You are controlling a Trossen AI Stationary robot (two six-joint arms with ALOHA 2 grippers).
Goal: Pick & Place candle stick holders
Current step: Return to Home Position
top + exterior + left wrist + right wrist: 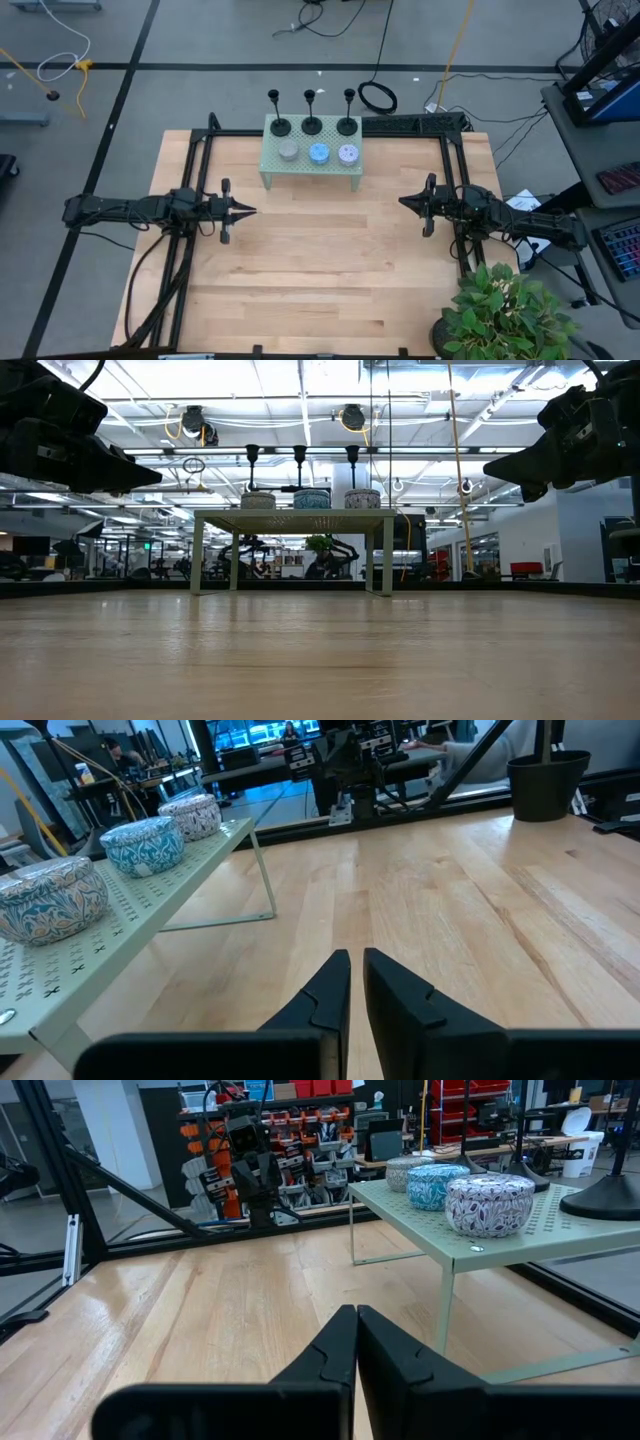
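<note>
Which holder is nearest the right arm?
The holder at the right end of the shelf, behind the whitish candle; the others stand behind the blue and grey ones.

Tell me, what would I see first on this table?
A little green shelf stands at the far middle of the table. On it, three black candle stick holders stand in a row behind three patterned round tins. The left gripper and right gripper hang empty and shut on either side.

The table [320, 270] is open across its centre. The green shelf [310, 172] blocks the far edge; candle stick holders [312, 125] and candle tins [319, 153] fill its top. A potted plant [505, 310] crowds the near right corner.
</note>
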